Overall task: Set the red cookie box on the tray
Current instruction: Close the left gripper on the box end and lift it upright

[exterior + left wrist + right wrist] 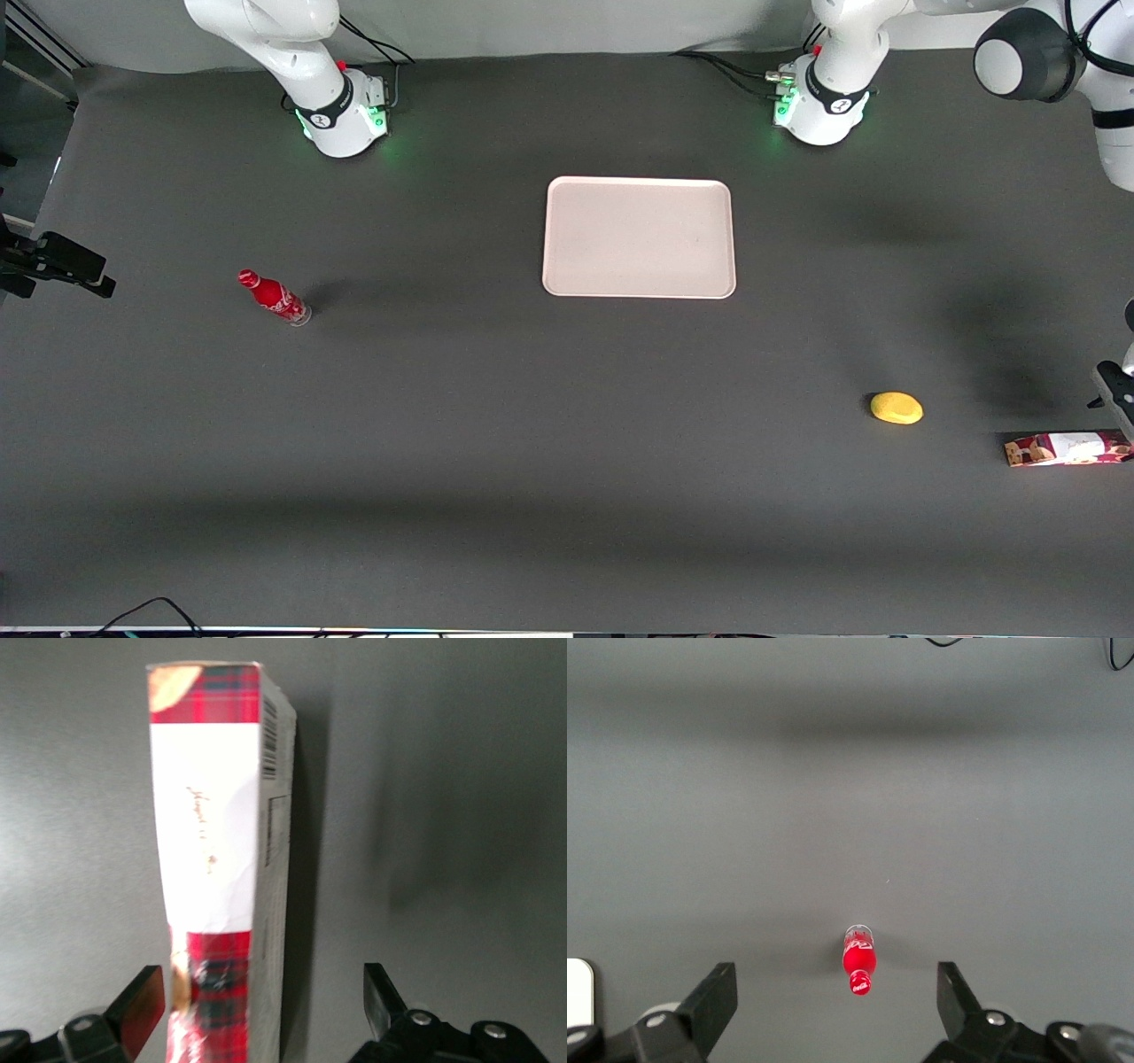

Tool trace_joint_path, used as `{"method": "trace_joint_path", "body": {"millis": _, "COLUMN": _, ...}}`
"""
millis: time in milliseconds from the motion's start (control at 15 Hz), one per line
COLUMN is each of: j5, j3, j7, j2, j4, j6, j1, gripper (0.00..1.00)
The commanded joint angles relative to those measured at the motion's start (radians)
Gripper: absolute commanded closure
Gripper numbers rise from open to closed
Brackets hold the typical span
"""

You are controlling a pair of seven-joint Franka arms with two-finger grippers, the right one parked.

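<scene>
The pincer, spread wide, hovers astride the red cookie box without touching.

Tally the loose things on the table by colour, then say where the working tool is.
Red: 2, the red cookie box and the soda bottle
Pinkish-white: 1, the tray
Yellow: 1, a rounded lump
Total: 4
The tool hangs open over the box.

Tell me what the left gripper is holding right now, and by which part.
Nothing. The gripper is open, its fingers straddling one end of the red cookie box without touching it; the box lies on the table.
</scene>
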State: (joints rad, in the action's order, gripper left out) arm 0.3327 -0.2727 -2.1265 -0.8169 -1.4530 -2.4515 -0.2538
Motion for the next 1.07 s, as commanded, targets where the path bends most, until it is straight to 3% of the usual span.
{"method": "trace_joint_path", "body": {"millis": 0, "j5": 0.032, "j3": 0.010, "j7": -0.030, "j2": -0.037, "j4": 0.033, "j6": -0.009, "j1": -0.005, "gripper": 0.00}}
{"method": "trace_joint_path", "body": {"millis": 333, "j5": 0.052, "j3": 0.021, "j7": -0.029, "j2": -0.061, "j4": 0.034, "j6": -0.041, "j1": -0.005, "gripper": 0.02}}
{"method": "trace_joint_path", "body": {"millis": 400, "j5": 0.051, "j3": 0.021, "j7": -0.029, "j2": -0.061, "j4": 0.036, "j6": -0.041, "j1": -0.004, "gripper": 0.16}}
{"method": "trace_joint_path", "body": {"millis": 533, "j5": 0.049, "j3": 0.021, "j7": -0.029, "j2": -0.062, "j4": 0.045, "j6": -0.041, "j1": -0.002, "gripper": 0.75}}
{"method": "trace_joint_path", "body": {"millis": 600, "j5": 0.051, "j3": 0.021, "j7": -0.027, "j2": -0.062, "j4": 0.051, "j6": -0.041, "j1": -0.004, "gripper": 0.96}}
{"method": "trace_joint_path", "body": {"millis": 667, "j5": 0.055, "j3": 0.021, "j7": -0.026, "j2": -0.064, "j4": 0.051, "j6": -0.041, "j1": -0.004, "gripper": 1.00}}
{"method": "trace_joint_path", "body": {"millis": 1000, "j5": 0.071, "j3": 0.021, "j7": -0.017, "j2": -0.047, "j4": 0.052, "j6": -0.023, "j1": 0.007, "gripper": 1.00}}
